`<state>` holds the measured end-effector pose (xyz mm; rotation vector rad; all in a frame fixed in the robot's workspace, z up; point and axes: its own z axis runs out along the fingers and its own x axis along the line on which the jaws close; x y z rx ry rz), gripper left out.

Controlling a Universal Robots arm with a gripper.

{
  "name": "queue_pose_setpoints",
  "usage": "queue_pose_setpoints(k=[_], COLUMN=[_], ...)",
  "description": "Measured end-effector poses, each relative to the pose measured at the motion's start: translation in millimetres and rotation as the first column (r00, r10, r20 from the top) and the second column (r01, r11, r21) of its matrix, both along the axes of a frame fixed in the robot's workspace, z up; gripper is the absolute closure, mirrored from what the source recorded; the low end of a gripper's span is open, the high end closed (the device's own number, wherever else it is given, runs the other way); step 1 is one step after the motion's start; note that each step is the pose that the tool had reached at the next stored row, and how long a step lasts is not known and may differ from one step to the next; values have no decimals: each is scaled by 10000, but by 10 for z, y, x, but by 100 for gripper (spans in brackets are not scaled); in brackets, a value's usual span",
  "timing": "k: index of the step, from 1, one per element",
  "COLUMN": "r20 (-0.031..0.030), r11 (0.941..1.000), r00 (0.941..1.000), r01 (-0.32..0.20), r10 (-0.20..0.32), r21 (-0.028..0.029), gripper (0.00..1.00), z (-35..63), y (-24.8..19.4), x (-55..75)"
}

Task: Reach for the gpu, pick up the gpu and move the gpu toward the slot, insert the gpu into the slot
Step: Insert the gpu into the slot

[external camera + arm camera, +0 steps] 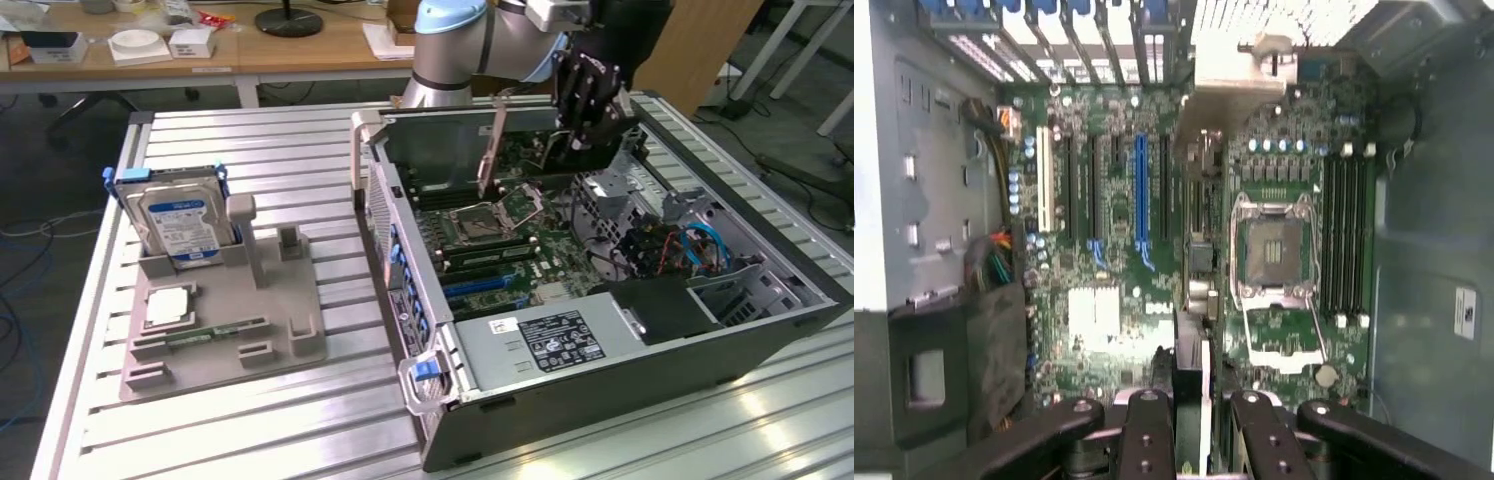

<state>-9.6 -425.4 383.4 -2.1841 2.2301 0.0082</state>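
My gripper hangs over the back of the open computer case, shut on the gpu. The gpu is a green card whose silver end bracket points down toward the motherboard. In the wrist view the gpu shows edge-on between my black fingers, with its bracket at the far end. It hovers above the motherboard, apart from it. A long blue slot lies a little to one side of the card's edge, and blue slots show in the exterior view too.
The CPU socket and memory slots lie beside the card. Cables and a drive cage fill the case's right part. On the exterior view's left, a grey fixture holds a hard drive and a memory stick.
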Motion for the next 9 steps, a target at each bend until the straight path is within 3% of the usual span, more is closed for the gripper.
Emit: queue_pose_setpoints(k=[7,9], r20=[1,1], r11=[10000,10000], r00=[10000,10000], r01=[3,0], r10=[-3,0], r21=[-6,-6], gripper=[73,73], z=[-101,-134], y=[-14,-14], x=[-24,-93])
